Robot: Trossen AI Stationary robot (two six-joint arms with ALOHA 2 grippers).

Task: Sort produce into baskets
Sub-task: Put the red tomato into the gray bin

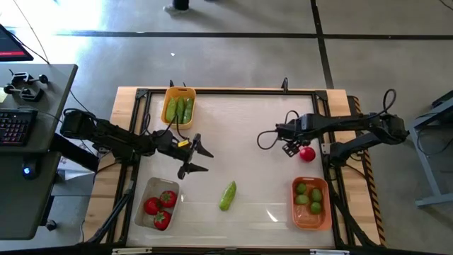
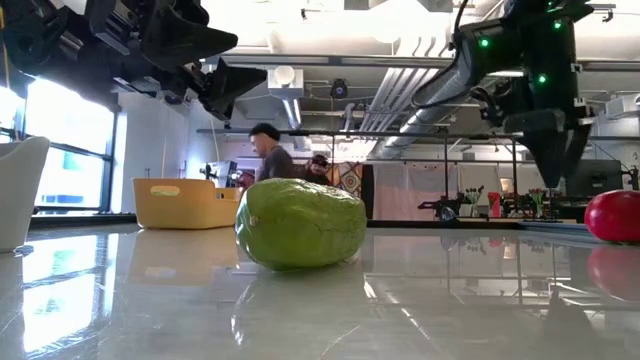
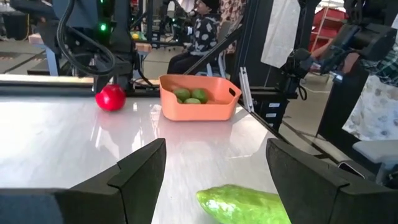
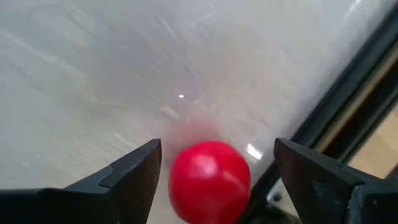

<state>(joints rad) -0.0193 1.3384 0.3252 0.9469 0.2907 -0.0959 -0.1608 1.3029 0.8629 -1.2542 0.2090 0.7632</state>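
Loose cucumber (image 1: 227,195) lay near table's front edge, btwn clear bin (image 1: 157,205) w/ tomatoes & dark orange bin (image 1: 311,204) w/ limes. L gripper (image 1: 199,159) open, empty, above table. R gripper (image 1: 292,149) open beside loose tomato (image 1: 306,154). Yellow bin (image 1: 178,106) w/ cucumbers at far edge

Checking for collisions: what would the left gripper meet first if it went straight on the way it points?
Probably the cucumber, lying on the table just past the open left gripper. The tomato and orange basket sit farther off.
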